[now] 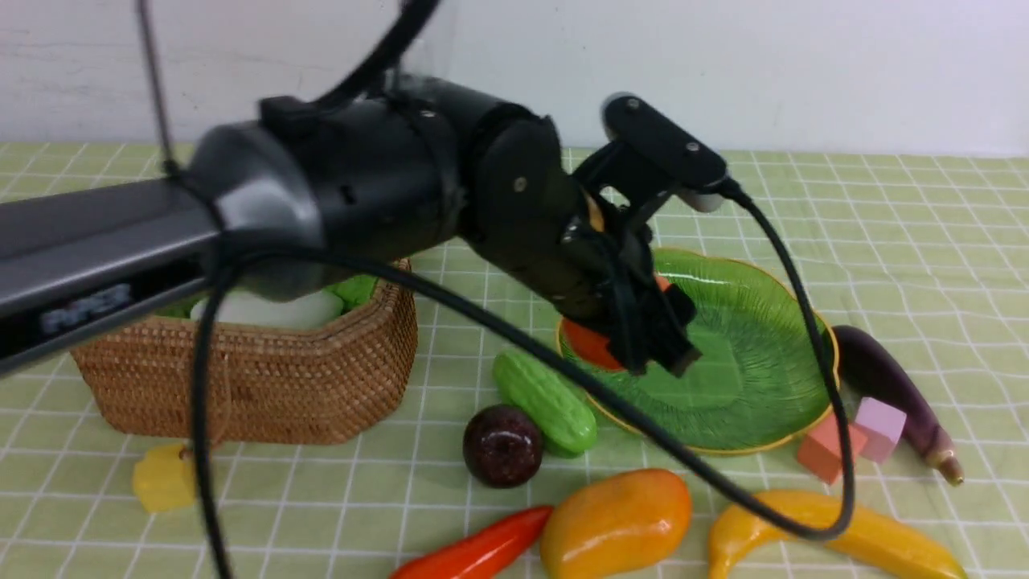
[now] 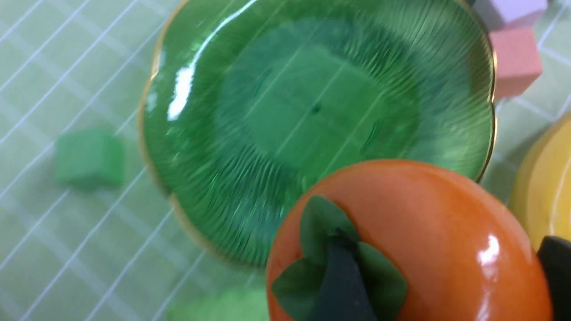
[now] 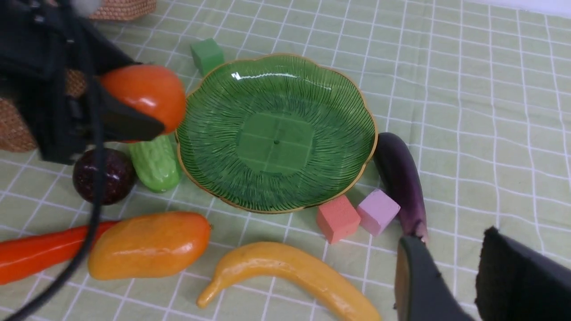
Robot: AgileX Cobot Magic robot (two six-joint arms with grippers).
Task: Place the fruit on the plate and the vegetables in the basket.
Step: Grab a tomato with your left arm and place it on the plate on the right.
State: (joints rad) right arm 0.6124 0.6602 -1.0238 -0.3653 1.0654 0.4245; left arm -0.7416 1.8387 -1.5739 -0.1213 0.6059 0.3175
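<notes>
Front view: your left gripper (image 1: 655,354) grips the glossy round orange fruit with green leafy cap (image 1: 587,344) just over the rim of the scalloped green glass plate (image 1: 748,354); your right gripper (image 3: 464,285) hangs part-open, empty.

A: What sort of place was it?
B: A robot test bench, it seemed: pale green checked tablecloth (image 1: 884,241), plain white wall (image 1: 804,64), a glossy orange-yellow toy mango (image 1: 616,523), a small lilac cube (image 1: 880,426), a black cabled robot arm (image 1: 362,185).

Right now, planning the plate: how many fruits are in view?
4: orange fruit in the left gripper by the plate; purple ball beside the cucumber; mango and banana nearest the robot. More may be hidden.
</notes>
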